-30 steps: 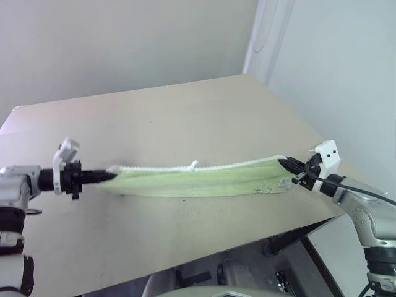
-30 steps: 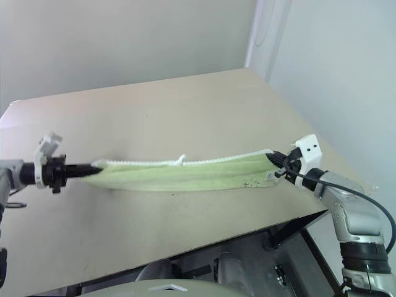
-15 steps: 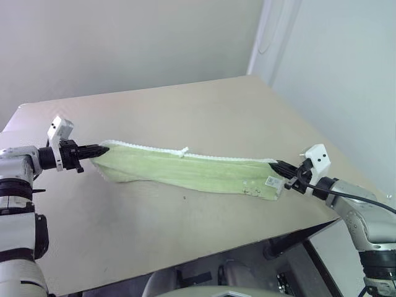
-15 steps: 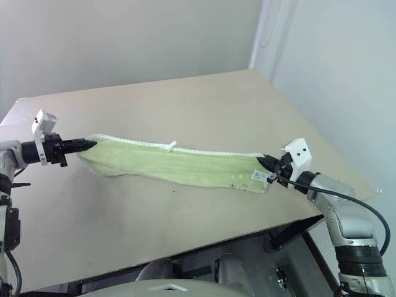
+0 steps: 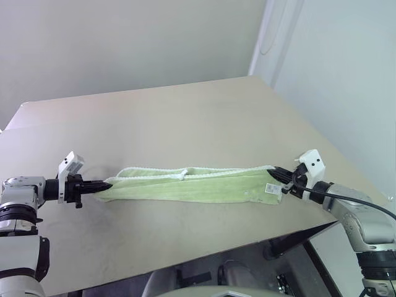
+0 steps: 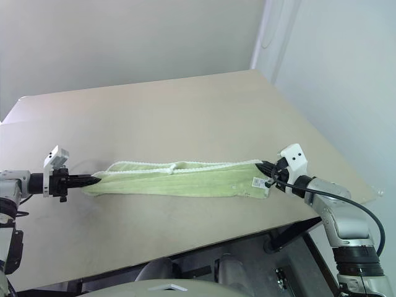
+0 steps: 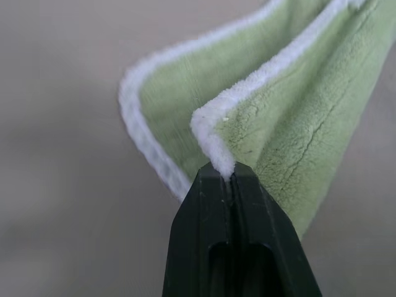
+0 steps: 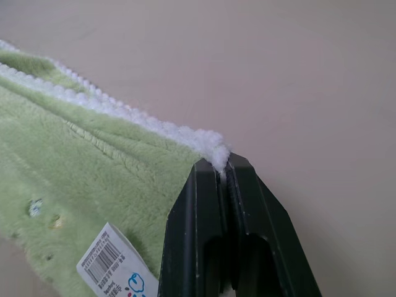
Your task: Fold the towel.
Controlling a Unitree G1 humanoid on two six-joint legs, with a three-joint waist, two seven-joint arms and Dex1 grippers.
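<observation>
A green towel [image 5: 192, 185] is stretched in a long doubled band across the near part of the table [image 5: 185, 117], running from 9 o'clock to 3 o'clock. Each end corner is pinched by a closed hand: the left hand [image 5: 105, 184] at 9 o'clock, the right hand [image 5: 279, 175] at 3 o'clock. Both hands are held low, pointing inward and slightly down. Only the stitched edges are gripped, so a corner could be lost if the band is pulled tighter.
</observation>
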